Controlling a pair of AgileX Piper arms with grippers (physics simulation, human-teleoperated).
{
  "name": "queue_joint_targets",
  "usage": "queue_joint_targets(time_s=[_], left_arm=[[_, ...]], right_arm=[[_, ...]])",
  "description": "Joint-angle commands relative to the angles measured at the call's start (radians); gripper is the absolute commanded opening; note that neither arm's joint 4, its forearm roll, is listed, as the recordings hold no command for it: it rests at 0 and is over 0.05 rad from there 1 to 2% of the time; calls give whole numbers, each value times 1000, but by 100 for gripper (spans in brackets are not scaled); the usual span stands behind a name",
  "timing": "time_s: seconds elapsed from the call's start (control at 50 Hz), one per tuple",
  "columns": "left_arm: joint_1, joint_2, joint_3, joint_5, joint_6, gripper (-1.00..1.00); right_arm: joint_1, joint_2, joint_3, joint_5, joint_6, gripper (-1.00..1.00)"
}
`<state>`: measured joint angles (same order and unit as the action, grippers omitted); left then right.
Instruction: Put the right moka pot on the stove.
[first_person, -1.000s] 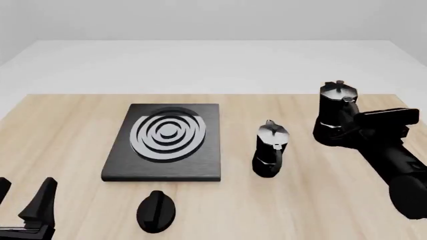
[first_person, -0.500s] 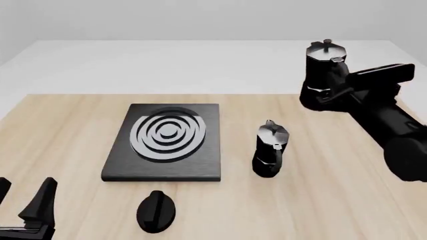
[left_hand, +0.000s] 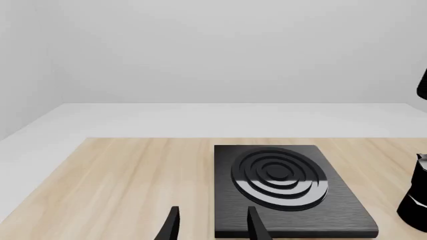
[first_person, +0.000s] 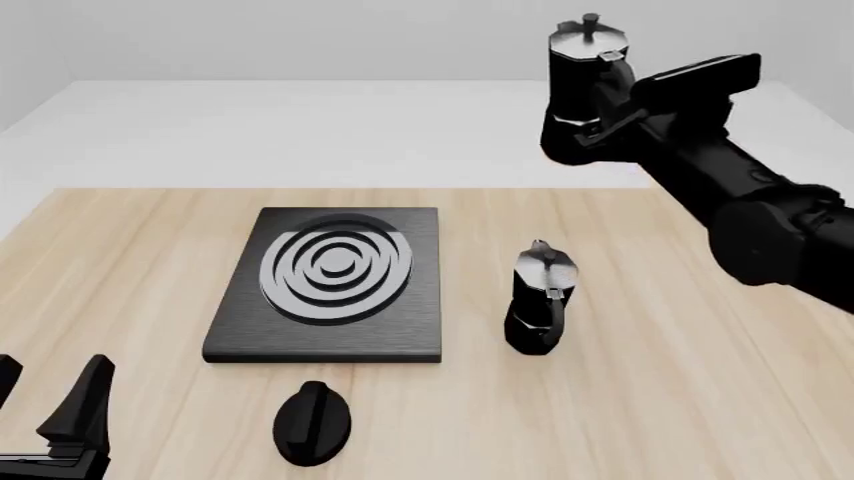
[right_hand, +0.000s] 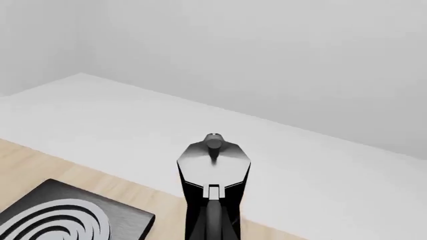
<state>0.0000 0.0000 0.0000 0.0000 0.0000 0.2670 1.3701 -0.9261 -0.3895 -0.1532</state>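
The right moka pot (first_person: 582, 75), black with a silvery lid, hangs upright high above the table's far right, held by its handle side in my shut right gripper (first_person: 622, 112). In the right wrist view the pot (right_hand: 213, 165) fills the centre, lid and knob facing me. The stove (first_person: 334, 285), a black slab with silver rings, lies on the table to the left and lower; it shows in the left wrist view (left_hand: 287, 187) and at a corner of the right wrist view (right_hand: 63, 217). My left gripper (first_person: 47, 400) is open and empty at the near left edge, fingers (left_hand: 172, 227) short of the stove.
The slimmer moka pot (first_person: 541, 300) stands on the table just right of the stove, and shows at the edge of the left wrist view (left_hand: 417, 197). A small black oval knob (first_person: 312, 422) lies in front of the stove. The wooden table (first_person: 667, 400) ends at a white floor behind.
My right gripper has lifted the right moka pot off the table, carrying it up and to the left. The left arm, stove and slimmer pot have not moved.
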Motion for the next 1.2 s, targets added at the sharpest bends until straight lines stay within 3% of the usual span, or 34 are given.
queue_joint_targets(time_s=[0.02,0.42,0.98,1.2], left_arm=[[0,0,0,0,0,100],[0,0,0,0,0,100],[0,0,0,0,0,100],[0,0,0,0,0,100]], right_arm=[[72,56,-114,-16,10,-100],[210,215,-284,-8,34,-100],[330,357,-448,55,30,-100],[376,414,-480,47,74,-100]])
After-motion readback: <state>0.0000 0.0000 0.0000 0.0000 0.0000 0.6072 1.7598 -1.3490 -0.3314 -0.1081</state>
